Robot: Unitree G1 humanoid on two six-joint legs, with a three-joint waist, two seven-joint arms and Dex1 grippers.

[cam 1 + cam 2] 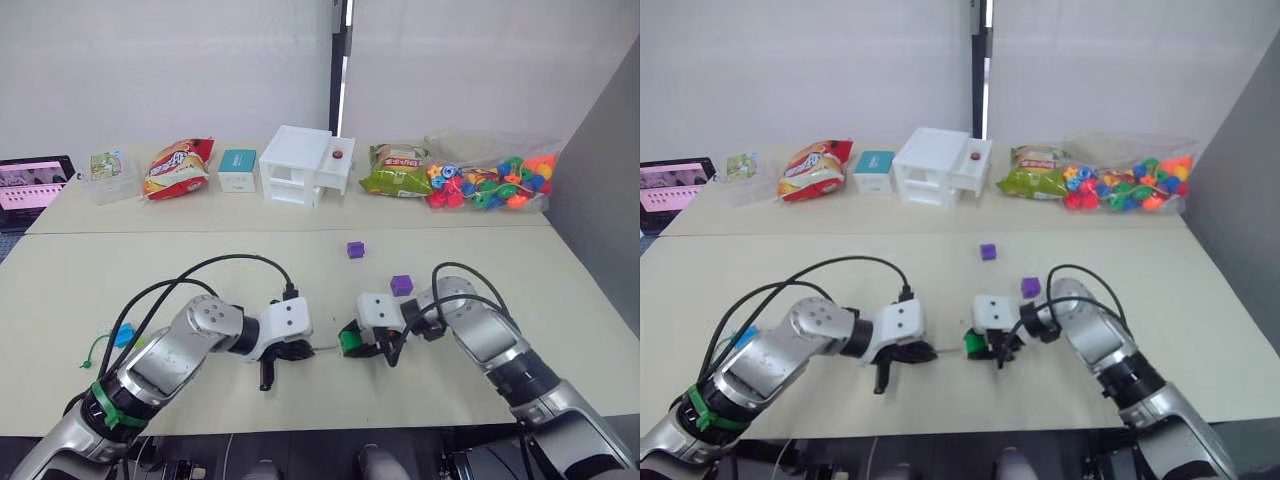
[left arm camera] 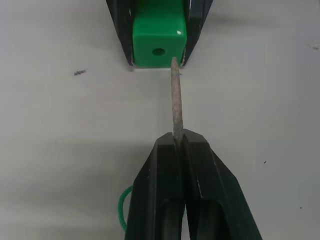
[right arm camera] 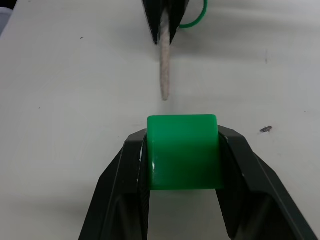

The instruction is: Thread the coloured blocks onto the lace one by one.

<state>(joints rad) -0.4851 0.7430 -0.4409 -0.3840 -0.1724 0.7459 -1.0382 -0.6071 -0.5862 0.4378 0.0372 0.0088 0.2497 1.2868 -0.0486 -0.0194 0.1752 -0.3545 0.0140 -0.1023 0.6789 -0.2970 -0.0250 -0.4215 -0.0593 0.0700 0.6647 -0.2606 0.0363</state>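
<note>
Now the left gripper (image 2: 178, 142) pinches the lace (image 2: 175, 97) by its pale tip, just beside the hole of the green block (image 3: 184, 151) clamped in the right gripper (image 3: 183, 150).

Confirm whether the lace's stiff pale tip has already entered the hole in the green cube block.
No: the pale tip ends beside the hole, against the green cube block's face.

On the near counter (image 1: 560, 270), the left claw (image 1: 285, 352) and the right claw (image 1: 372, 345) face each other near the front edge. The lace (image 2: 176, 100) tip juts from the left claw toward the block (image 3: 183, 150) held in the right claw, just beside its hole. Two more blocks (image 1: 402, 285) lie behind the right claw. Along the far counter stand a tablet (image 1: 32, 185) at the left, snack bags (image 1: 177, 167), a small drawer unit (image 1: 303, 165), and a bag of beads (image 1: 490, 172) at the right.
</note>
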